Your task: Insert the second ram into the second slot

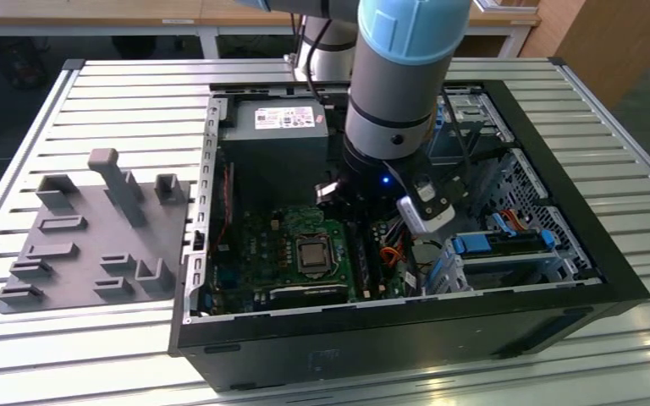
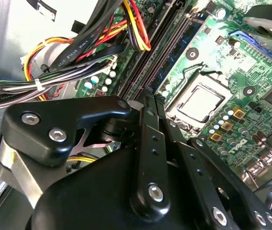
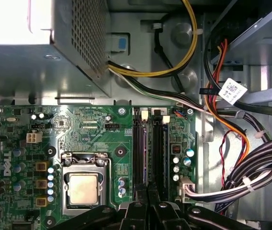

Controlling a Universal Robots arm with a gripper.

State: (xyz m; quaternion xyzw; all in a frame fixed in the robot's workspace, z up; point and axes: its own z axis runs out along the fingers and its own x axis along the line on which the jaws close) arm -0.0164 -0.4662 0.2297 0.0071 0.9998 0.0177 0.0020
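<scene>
Hovering over slots (image 3: pixel 151 153): gripper (image 3: pixel 148 191), fingers pressed together above motherboard (image 3: pixel 93 129). Ram hold — cannot tell. You keep stick square to slot, press evenly.

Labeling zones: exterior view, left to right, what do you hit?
Grey fixture tray → power supply → arm → blue drive latch → case right wall.

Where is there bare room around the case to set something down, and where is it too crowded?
Free: the slatted table top behind the grey fixture tray, and the strip in front of the computer case. Crowded: inside the case, where the end effector hangs over the memory slots, beside cable bundles.
</scene>
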